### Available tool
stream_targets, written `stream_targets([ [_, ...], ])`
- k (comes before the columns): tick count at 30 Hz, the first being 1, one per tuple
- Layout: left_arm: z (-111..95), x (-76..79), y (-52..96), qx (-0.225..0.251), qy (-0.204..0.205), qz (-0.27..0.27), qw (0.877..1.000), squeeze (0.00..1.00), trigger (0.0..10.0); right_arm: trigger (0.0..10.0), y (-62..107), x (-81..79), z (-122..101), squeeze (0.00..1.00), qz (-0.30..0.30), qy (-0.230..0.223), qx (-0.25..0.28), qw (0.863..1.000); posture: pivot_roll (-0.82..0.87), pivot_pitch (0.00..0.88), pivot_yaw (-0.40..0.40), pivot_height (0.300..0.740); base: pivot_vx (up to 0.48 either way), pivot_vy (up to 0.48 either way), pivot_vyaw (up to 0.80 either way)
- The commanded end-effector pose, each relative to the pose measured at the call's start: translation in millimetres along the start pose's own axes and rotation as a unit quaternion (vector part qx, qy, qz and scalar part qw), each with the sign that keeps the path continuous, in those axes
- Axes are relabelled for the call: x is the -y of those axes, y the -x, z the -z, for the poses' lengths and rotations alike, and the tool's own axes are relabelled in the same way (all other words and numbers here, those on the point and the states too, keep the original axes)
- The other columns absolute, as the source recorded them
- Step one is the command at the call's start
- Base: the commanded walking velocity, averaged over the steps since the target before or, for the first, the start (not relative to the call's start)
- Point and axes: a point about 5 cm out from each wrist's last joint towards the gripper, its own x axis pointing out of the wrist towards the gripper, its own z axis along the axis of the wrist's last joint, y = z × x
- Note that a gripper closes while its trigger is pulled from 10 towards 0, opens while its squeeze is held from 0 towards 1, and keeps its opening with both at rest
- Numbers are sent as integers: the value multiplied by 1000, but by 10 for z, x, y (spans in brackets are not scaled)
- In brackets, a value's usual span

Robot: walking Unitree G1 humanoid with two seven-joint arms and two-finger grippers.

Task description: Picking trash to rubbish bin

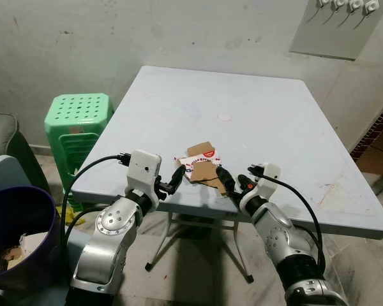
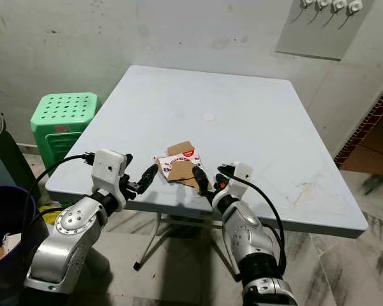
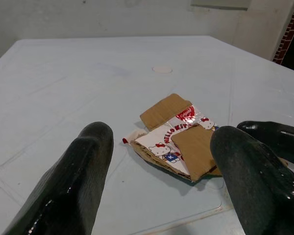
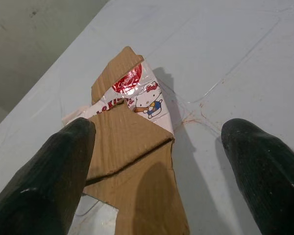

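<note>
A purple rubbish bin [image 1: 19, 229] is cut off by the left edge, its contents only partly visible. The cardboard trash [image 4: 137, 161] runs off the right wrist view's lower edge. Small print on its wrapper [image 3: 174, 142] is too fine to read fully.

Flattened brown cardboard pieces [image 1: 204, 171] with a white printed wrapper, lying near table's front edge
</note>
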Motion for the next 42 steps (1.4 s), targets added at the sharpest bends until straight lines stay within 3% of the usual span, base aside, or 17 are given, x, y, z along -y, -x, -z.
stream_targets([
  [1,-42,15,5,5,-1,2,1000,0,10000,10000,-42,-19,27,0,-5,-11,-8,1000,14,24,-85,740,0,0,0],
  [16,-91,-20,-4,7,-6,-4,1000,0,10000,10000,-185,-220,137,0,-32,-77,-40,996,27,28,-82,740,0,0,0],
  [17,-93,-26,-1,8,-6,-5,1000,0,10000,8118,-187,-227,159,0,-29,-82,-44,995,28,30,-81,740,0,0,0],
  [18,-94,-28,0,8,-6,-6,1000,0,10000,4902,-187,-229,165,0,-28,-82,-44,995,29,31,-82,740,0,0,0],
  [19,-95,-29,1,8,-6,-6,1000,0,10000,4157,-187,-229,175,0,-26,-81,-46,995,30,32,-83,740,0,0,0],
  [20,-96,-29,2,8,-6,-6,1000,0,10000,4157,-186,-228,181,0,-24,-80,-47,995,30,32,-83,740,0,0,0],
  [21,-99,-31,2,8,-6,-7,1000,0,10000,0,-190,-239,183,0,-27,-84,-46,995,31,33,-86,740,0,0,0],
  [29,-104,-32,-12,10,-4,-10,1000,0,10000,0,-217,-341,204,0,-60,-77,-56,994,31,30,-92,740,0,0,0],
  [30,-104,-31,-13,10,-4,-10,1000,0,10000,784,-220,-355,204,0,-64,-79,-56,993,31,30,-92,740,0,0,0],
  [31,-103,-31,-12,10,-3,-11,1000,0,10000,0,-228,-392,209,0,-75,-85,-58,992,31,28,-92,740,0,0,0],
  [32,-103,-31,-12,10,-3,-11,1000,0,10000,0,-228,-392,209,0,-75,-85,-58,992,31,28,-92,740,0,0,0],
  [34,-102,-31,-14,11,-4,-12,1000,0,10000,902,-237,-426,209,0,-83,-81,-56,992,32,28,-92,740,0,0,0],
  [36,-104,-28,-16,11,-3,-12,1000,0,10000,549,-244,-442,212,0,-83,-80,-56,992,32,29,-93,740,0,0,0],
  [37,-105,-27,-16,11,-3,-12,1000,0,10000,1059,-245,-444,213,0,-82,-81,-56,992,33,29,-93,740,0,0,0],
  [39,-110,-26,-18,12,-4,-13,1000,0,10000,627,-250,-451,210,0,-83,-82,-55,992,34,29,-92,740,0,0,0],
  [41,-112,-26,-17,12,-4,-14,1000,0,10000,1059,-253,-455,205,0,-82,-82,-53,992,35,29,-92,740,0,0,0],
  [42,-112,-27,-17,12,-5,-14,1000,0,10000,627,-254,-455,204,0,-82,-83,-53,992,36,30,-91,740,0,0,0],
])
